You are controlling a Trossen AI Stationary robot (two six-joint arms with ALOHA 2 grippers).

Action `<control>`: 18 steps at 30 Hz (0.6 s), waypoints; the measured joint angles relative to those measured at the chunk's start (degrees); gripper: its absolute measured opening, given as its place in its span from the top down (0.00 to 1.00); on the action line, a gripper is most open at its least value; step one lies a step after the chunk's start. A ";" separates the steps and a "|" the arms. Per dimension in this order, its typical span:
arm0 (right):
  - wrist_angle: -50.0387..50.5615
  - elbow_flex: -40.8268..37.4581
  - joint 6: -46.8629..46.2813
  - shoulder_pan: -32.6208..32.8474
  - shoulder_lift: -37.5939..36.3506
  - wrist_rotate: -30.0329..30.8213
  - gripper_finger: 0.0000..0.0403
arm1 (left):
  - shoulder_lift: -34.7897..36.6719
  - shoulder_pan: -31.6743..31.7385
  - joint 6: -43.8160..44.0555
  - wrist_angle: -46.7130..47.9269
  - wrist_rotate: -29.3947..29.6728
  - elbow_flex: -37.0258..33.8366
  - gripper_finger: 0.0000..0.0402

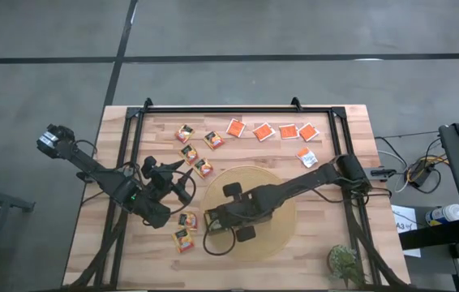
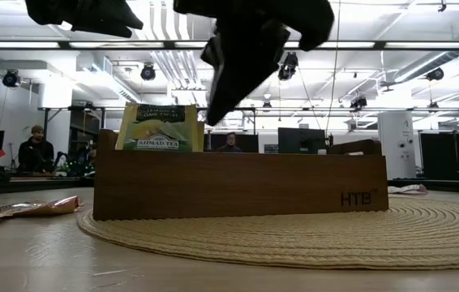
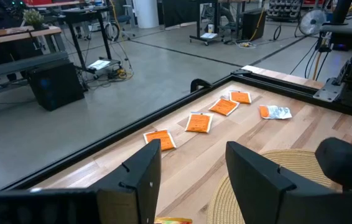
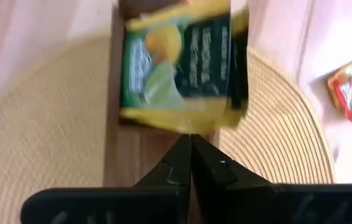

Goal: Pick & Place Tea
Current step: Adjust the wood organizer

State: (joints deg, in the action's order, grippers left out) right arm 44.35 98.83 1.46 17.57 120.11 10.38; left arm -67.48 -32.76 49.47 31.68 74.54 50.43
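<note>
The right tool (image 4: pixel 190 144), pressed together and empty, hangs above the green-and-yellow tea sachets (image 4: pixel 182 65), at their three o'clock in the wooden tray (image 4: pixel 115 149).

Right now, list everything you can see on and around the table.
Green-and-yellow tea sachets: at least two, standing in the tray's end compartment.
Yellow-orange tea sachets: six, dark labels, scattered on the table's left half.
Bright orange tea sachets: five, four in a row by the far edge, one nearer.
Wooden tray: one, brown, on the mat.
Woven mat: one, round, straw-coloured, near edge.
Plant: one, green, near right corner.
Table: one, light wood, black frame.
People: two, seated in the room behind.
Left gripper: open, left of the mat.
Right gripper: shut, over the tray at the green sachets' edge.
</note>
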 joint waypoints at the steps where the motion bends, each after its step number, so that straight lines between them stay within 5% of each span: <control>1: -0.91 0.00 0.15 0.10 0.00 -0.36 0.98 | 0.01 0.00 0.00 0.00 0.00 0.00 0.57; 8: -5.30 0.04 1.92 0.54 0.00 -6.48 0.98 | 0.01 -0.01 -0.04 0.00 0.00 0.00 0.57; 18: 3.53 -0.18 0.97 0.58 -1.57 1.01 0.98 | 0.02 -0.02 -0.07 0.19 0.08 0.00 0.57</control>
State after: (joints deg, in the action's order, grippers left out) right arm 47.88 98.64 2.43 18.15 118.54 11.39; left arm -67.46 -32.77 49.41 31.87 74.62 50.43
